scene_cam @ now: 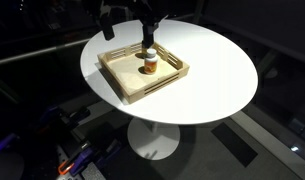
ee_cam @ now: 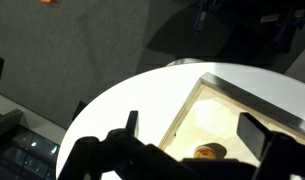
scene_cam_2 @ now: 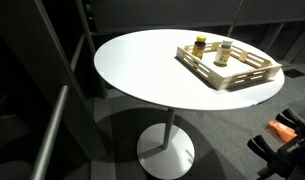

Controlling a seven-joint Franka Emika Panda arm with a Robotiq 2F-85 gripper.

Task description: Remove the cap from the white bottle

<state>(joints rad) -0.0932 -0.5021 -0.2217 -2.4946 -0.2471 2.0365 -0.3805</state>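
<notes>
The white bottle (scene_cam: 149, 65) with its orange label band stands upright in the wooden tray (scene_cam: 120, 80). It also shows in an exterior view (scene_cam_2: 224, 54). Its white cap (scene_cam_2: 225, 45) sits on top of it. My gripper (ee_cam: 193, 122) is open and empty, high above the tray's edge. In the wrist view a bottle top (ee_cam: 205, 152) shows low between the fingers, and I cannot tell which bottle it belongs to. In an exterior view the gripper (scene_cam: 145, 30) hangs dark above the tray's far side.
A dark bottle with a yellow cap (scene_cam_2: 199, 44) stands next to the white bottle in the tray. The tray sits on a round white pedestal table (scene_cam: 212, 70), off-centre near its rim (scene_cam_2: 122, 70). Dark floor and railings surround the table.
</notes>
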